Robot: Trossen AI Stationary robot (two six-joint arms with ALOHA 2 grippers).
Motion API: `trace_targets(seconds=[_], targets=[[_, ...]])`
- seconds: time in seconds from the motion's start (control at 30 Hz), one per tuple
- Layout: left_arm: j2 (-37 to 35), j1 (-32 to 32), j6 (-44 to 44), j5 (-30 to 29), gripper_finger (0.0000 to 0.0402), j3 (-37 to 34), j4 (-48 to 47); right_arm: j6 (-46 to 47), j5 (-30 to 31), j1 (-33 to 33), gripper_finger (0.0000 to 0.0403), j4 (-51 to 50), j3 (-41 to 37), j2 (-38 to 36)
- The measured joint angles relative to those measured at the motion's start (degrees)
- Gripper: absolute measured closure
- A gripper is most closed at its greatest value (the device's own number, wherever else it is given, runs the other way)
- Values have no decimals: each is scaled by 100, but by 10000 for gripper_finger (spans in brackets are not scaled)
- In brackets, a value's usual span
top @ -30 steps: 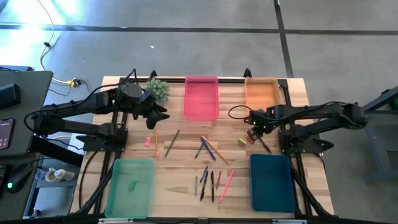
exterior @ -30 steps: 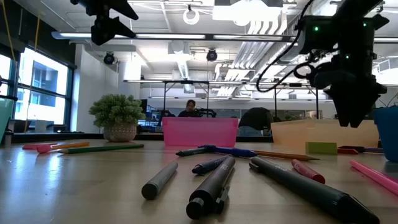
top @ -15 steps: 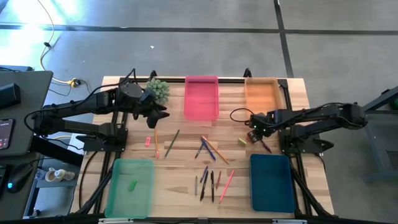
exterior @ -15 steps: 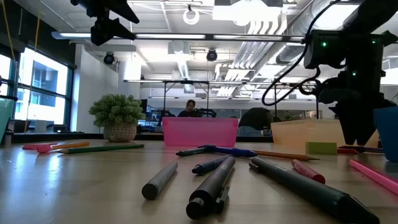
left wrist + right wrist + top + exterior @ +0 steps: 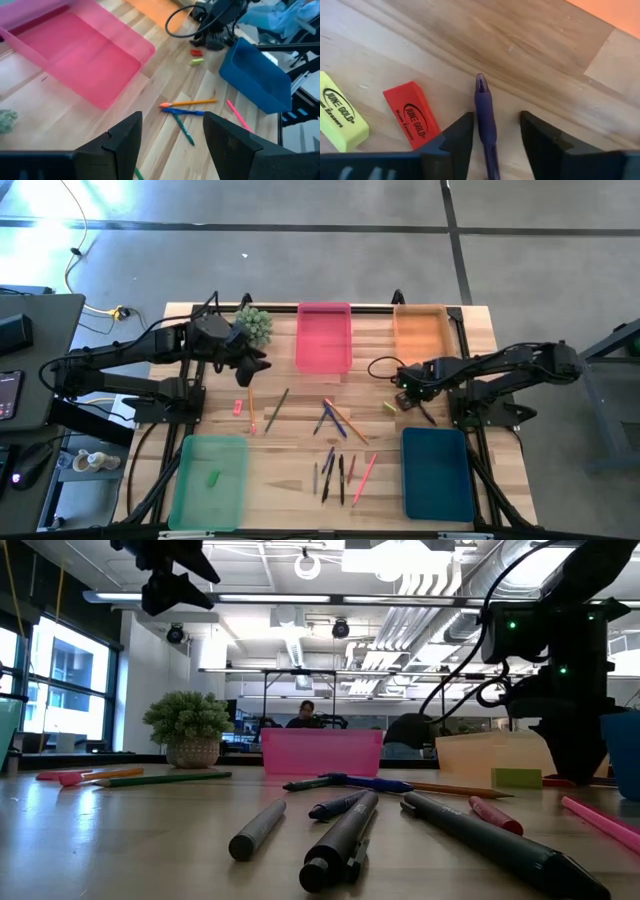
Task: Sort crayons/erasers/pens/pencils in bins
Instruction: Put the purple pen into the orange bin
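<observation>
right hand (image 5: 492, 135) hanging low with fingers apart, straddling a purple pen (image 5: 486, 125) lying on the surface beside the red eraser (image 5: 412, 114), readying a pinch | left hand (image 5: 172, 137) waiting spread beside the potted plant

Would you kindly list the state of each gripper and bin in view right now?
Right gripper: open, low, straddling a purple pen.
Left gripper: open, raised, holding nothing.
Pink bin: empty.
Orange bin: empty.
Green bin: holds one green piece.
Teal bin: empty.
</observation>
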Motion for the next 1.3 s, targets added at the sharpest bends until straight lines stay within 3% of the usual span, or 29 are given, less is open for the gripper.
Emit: trace_targets(seconds=[0.23, 0.53, 0.73, 0.97, 1.3], targets=[[0, -1, -182, 18, 202, 0, -403, 90, 13, 19, 331, -117, 122, 54], [0, -1, -489, 35, 202, -1, -608, -5, -14, 40, 375, -165, 133, 50], [0, -1, -837, 395, 202, -1, -622, 134, -53, 183, 380, -241, 200, 50], [0, 1, -808, 424, 202, -1, -625, 188, -100, 446, 381, -577, 770, 66], [0, 1, -525, 278, 202, -1, -644, 489, 741, 704, 381, -1026, 1928, 58]])
